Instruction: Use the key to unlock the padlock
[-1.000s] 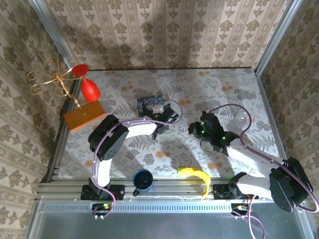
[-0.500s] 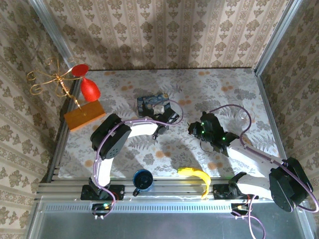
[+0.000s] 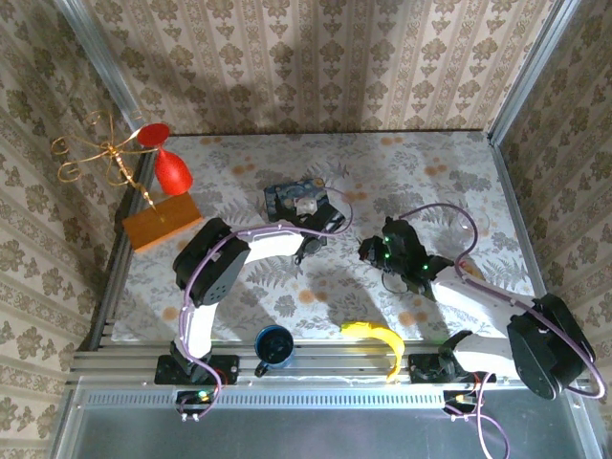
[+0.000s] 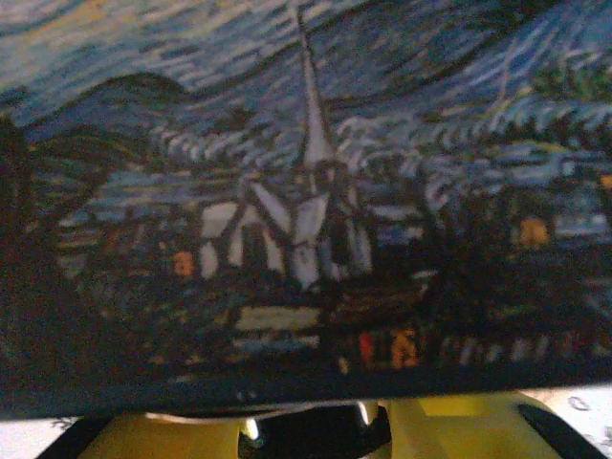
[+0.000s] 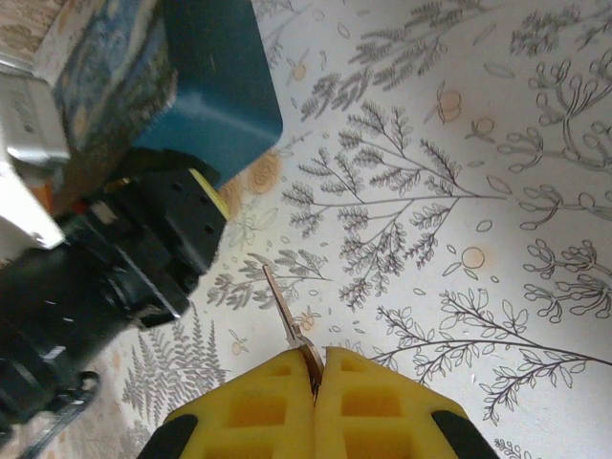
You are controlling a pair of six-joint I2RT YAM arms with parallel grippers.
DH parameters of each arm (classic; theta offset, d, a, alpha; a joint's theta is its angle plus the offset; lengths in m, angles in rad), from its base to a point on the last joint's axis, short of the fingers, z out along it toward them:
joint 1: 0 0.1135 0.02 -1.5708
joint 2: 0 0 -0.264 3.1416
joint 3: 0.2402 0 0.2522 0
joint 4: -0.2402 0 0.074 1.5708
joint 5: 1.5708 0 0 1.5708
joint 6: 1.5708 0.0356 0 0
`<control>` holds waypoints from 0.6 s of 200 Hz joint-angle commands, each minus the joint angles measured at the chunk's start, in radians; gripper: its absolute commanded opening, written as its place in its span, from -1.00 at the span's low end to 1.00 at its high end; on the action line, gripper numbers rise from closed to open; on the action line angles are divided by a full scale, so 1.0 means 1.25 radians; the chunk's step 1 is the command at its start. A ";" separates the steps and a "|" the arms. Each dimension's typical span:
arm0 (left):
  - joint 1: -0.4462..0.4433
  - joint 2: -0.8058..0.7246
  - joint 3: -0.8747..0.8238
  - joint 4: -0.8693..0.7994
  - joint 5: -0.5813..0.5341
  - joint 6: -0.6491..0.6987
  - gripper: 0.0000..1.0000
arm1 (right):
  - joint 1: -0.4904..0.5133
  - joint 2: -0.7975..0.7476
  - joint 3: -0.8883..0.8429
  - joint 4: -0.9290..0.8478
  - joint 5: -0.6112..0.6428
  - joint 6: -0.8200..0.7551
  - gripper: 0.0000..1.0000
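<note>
Right end effector [image 5: 316, 371]: yellow pads pressed fully together, pinching the key [image 5: 283, 308] by its head. The thin blade sticks out ahead of the pads, tilted up-left, over the counter [image 5: 497, 172], not touching anything.

Blue painted tin [image 5: 215, 91] is ahead and to the left of the right end effector, apart from the key tip. Padlock [image 3: 304, 205]: can't make it out for sure. The small silvery piece over the tin in the top view is the left arm's wrist camera. In the right wrist view that camera is a blurred pale block at the tin's left edge. Can't tell how the padlock attaches.

Left end effector is right up against the tin's near side. Its wrist view has the starry-night painting directly ahead, with yellow pads [image 4: 182, 432] just below the tin's lower edge. Its jaws stand partly open, most likely closed on something; can't tell whether it is the tin.

The two end effectors are near each other, not touching. Banana [image 3: 378, 337] and blue cup [image 3: 274, 346] lie well behind both, by the arm bases.
</note>
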 commanded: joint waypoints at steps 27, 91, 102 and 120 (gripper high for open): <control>0.008 -0.046 0.064 -0.068 0.105 -0.088 -1.00 | -0.005 0.070 -0.036 0.149 -0.056 -0.023 -1.00; 0.027 -0.057 0.074 -0.060 0.227 -0.181 -1.00 | -0.005 0.125 -0.102 0.317 -0.084 -0.070 -1.00; 0.033 -0.058 0.076 -0.058 0.257 -0.192 -1.00 | -0.005 0.137 -0.114 0.358 -0.105 -0.086 -1.00; 0.047 -0.059 0.078 -0.055 0.312 -0.211 -1.00 | -0.005 0.167 -0.132 0.418 -0.128 -0.101 -1.00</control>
